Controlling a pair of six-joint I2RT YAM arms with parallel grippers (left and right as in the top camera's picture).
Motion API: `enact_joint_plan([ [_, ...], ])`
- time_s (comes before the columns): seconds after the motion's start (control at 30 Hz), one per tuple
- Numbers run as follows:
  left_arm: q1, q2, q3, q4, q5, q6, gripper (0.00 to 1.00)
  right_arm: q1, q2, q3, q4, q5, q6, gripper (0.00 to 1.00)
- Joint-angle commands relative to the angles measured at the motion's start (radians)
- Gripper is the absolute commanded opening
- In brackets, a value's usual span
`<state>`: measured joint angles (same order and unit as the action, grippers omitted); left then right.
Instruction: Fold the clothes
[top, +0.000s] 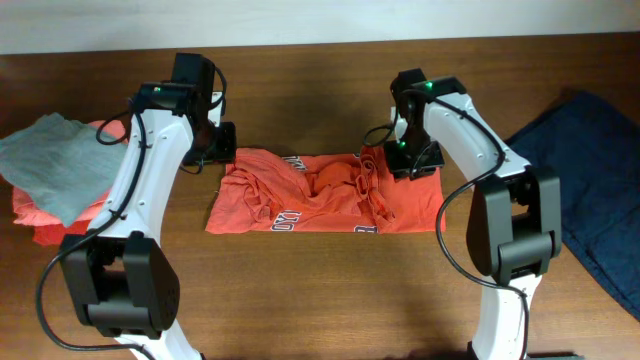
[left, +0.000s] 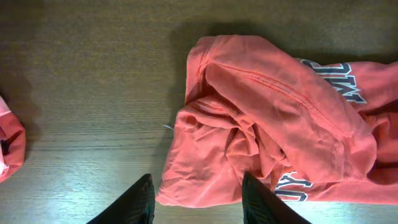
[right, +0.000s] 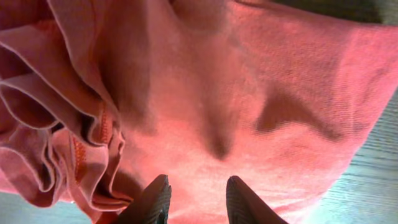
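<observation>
The clothes, a red-orange T-shirt (top: 320, 193) with white lettering, lie bunched in a long wrinkled strip across the middle of the table. My left gripper (top: 216, 150) hovers at the shirt's far left corner. In the left wrist view the gripper (left: 198, 200) is open, and the shirt's (left: 273, 118) hem corner lies below the gap without being pinched. My right gripper (top: 405, 160) is over the shirt's right end. The right wrist view shows this gripper (right: 198, 198) open just above flat cloth (right: 261, 93), with rumpled folds to its left.
A grey top (top: 50, 165) lies on a coral-pink folded garment (top: 40, 218) at the table's left edge; the garment's edge (left: 9, 146) also shows in the left wrist view. A dark blue cloth (top: 590, 190) covers the right side. Bare wood (top: 320, 290) runs along the front.
</observation>
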<state>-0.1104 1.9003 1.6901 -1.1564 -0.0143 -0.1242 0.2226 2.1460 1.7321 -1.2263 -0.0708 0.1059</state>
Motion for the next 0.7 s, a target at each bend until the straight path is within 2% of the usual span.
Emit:
enact_joint_plan([
  [0.0,0.001,0.009,-0.006,-0.013,0.01,0.006,0.46,0.029,-0.015,-0.043,0.025,0.019,0.015,0.35],
  [0.13,0.001,0.009,-0.006,-0.02,0.01,0.006,0.45,0.079,-0.005,-0.102,0.095,-0.049,0.013,0.35],
  [0.37,0.001,0.009,-0.006,-0.023,0.01,0.006,0.46,0.164,-0.006,-0.103,0.165,-0.17,-0.072,0.35],
  [0.6,0.001,0.009,-0.006,-0.035,0.011,0.006,0.46,0.14,-0.014,-0.01,0.121,-0.157,-0.072,0.35],
  [0.67,0.001,0.009,-0.006,-0.034,0.011,0.006,0.57,0.116,-0.027,0.04,0.062,-0.116,-0.072,0.34],
])
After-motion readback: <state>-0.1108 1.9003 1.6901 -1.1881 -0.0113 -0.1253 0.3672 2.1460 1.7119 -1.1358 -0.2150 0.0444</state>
